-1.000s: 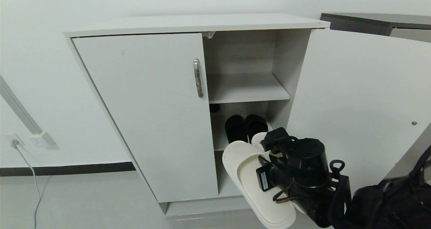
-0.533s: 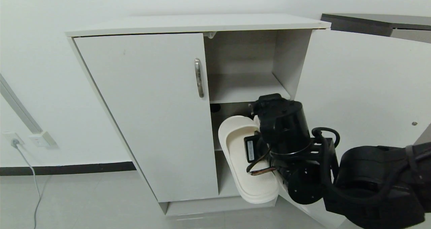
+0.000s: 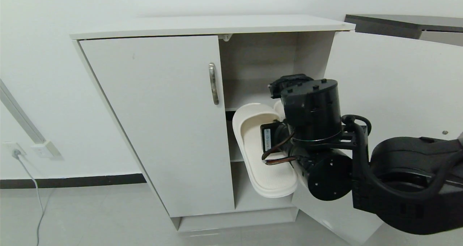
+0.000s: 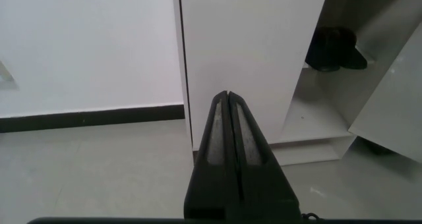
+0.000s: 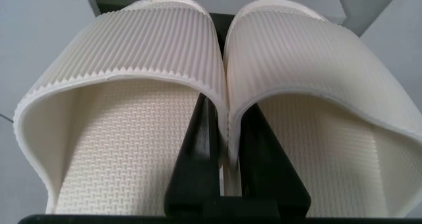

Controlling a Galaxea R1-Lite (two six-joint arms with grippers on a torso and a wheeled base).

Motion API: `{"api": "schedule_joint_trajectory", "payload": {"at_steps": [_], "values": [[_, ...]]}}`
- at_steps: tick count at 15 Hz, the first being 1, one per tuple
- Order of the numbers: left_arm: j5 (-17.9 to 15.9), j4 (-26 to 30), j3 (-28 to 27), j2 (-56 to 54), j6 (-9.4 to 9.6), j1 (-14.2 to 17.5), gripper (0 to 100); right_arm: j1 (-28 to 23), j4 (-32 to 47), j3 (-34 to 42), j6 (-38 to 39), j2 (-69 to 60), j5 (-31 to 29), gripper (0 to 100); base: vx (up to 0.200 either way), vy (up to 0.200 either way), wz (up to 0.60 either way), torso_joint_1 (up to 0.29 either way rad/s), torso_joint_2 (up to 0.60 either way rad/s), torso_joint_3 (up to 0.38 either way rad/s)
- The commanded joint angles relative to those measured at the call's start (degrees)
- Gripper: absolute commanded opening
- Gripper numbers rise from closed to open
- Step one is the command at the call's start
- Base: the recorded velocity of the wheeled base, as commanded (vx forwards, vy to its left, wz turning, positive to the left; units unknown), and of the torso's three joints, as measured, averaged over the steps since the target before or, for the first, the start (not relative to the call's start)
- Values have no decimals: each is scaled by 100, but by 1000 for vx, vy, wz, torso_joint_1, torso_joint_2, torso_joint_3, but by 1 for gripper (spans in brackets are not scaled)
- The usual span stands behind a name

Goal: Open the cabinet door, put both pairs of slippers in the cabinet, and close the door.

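My right gripper (image 5: pixel 225 141) grasps the white slippers (image 3: pixel 257 155) before the open cabinet (image 3: pixel 155 123) | my left gripper (image 4: pixel 228 105) is clenched, holding nothing.

Listed: the cabinet (image 3: pixel 209 23) is showing smooth, matt white panels of a laminate look, and its door handle (image 3: pixel 213 84) is gleaming like brushed metal. The white slippers (image 5: pixel 125 53) are presenting a soft, matt foam or rubber look, the straps carrying fine ribbing and the footbeds a pebbled grain, while the black slippers (image 4: pixel 335 49) are appearing dull and matt. The right gripper (image 5: pixel 226 145) and left gripper (image 4: pixel 228 99) are looking like matt black plastic, and the pale floor (image 4: pixel 99 165) tiles are giving off a slight sheen.
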Motion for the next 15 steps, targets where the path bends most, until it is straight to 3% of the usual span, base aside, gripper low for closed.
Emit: {"api": "schedule_joint_trajectory", "payload": {"at_steps": [1, 6, 15], "values": [[2, 3, 1, 7, 8, 0, 0, -40, -1, 22, -1, 92, 2, 0, 0, 0, 0, 0, 0, 0], [2, 3, 1, 7, -1, 0, 0, -198, -9, 22, 8, 128, 2, 0, 0, 0, 0, 0, 0, 0], [-16, 3, 1, 7, -1, 0, 0, -225, -9, 13, 8, 154, 63, 0, 200, 0, 0, 3, 3, 3]]}}
